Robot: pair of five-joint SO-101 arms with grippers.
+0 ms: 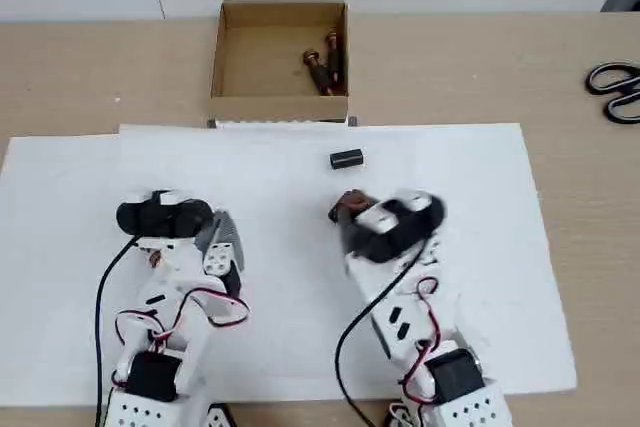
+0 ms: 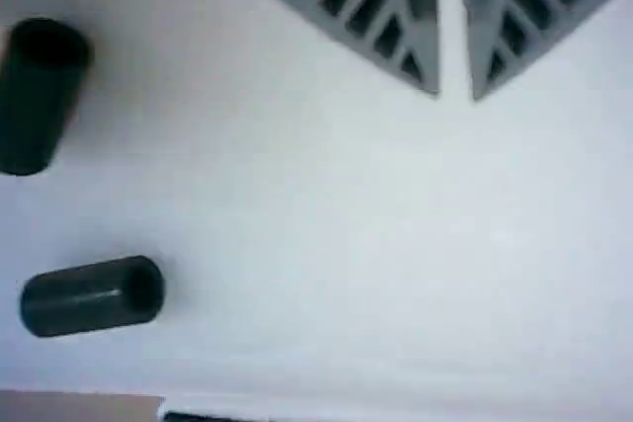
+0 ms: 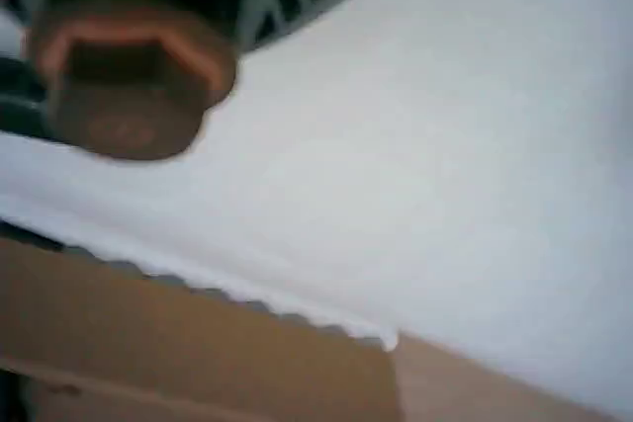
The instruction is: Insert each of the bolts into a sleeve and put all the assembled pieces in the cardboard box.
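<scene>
The cardboard box [image 1: 283, 107] stands at the back centre, with two assembled pieces [image 1: 325, 62] inside. One black sleeve [image 1: 346, 159] [image 2: 94, 295] lies on the white paper in front of the box. My right gripper [image 1: 350, 211] is just below that sleeve, shut on a copper bolt [image 1: 346, 203] whose hex head [image 3: 129, 76] faces outward. The left wrist view has a second black sleeve [image 2: 40, 96] at its edge. My left gripper [image 1: 222, 219] [image 2: 455, 94] hovers over bare paper at the left, shut down to a thin slit with nothing in it.
White paper [image 1: 300, 297] covers the table's middle. Scissors [image 1: 615, 92] lie at the far right on the bare wood. The paper's far edge [image 3: 247, 294] runs close to the box.
</scene>
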